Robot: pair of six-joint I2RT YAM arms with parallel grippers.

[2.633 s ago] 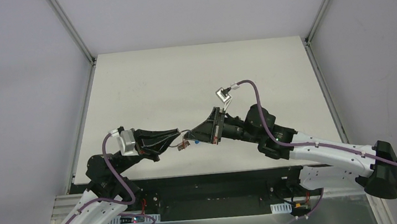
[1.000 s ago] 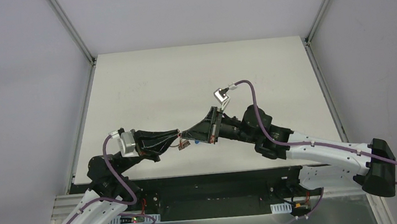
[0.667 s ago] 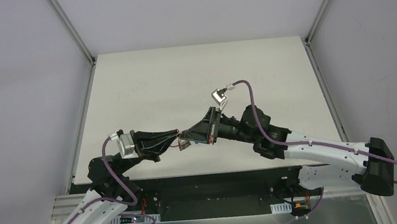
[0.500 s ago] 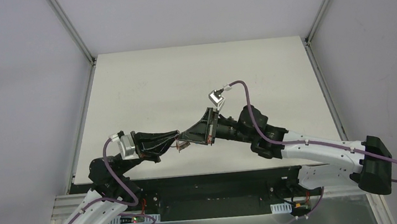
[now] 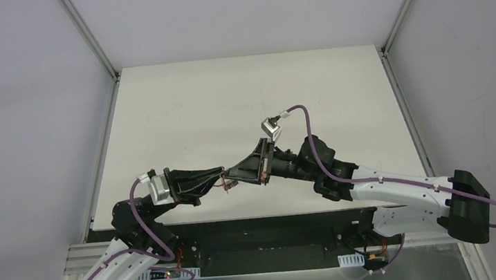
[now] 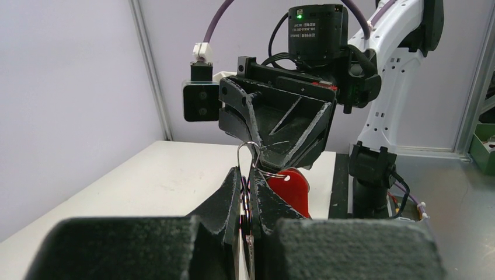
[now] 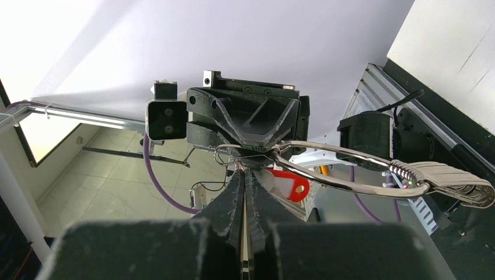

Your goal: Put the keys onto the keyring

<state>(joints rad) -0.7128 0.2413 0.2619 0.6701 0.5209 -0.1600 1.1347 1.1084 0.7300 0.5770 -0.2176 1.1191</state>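
Over the near part of the table, my left gripper [image 5: 223, 177] and right gripper [image 5: 233, 176] meet tip to tip, with the keyring [image 5: 228, 183] dangling between them. My left gripper [image 6: 247, 175] is shut on the thin silver wire of the keyring [image 6: 248, 153]. The ring [image 7: 333, 178] links to a long metal loop with a beige band at its end. My right gripper [image 7: 244, 173] is shut. A thin metal blade sits between its fingers, and the red key head [image 7: 287, 181] sticks out beside them. Seen from the left wrist, the red head [image 6: 290, 188] has its hole against the ring wire.
The white table [image 5: 227, 100] stretches away behind both grippers, with grey walls and metal frame posts around it. A black strip and the arm bases run along the near edge. The right arm's purple cable [image 5: 298, 117] arches above its wrist.
Both wrists have shifted a little toward the near left while staying tip to tip. The right wrist has rolled slightly. Both grips are unchanged.
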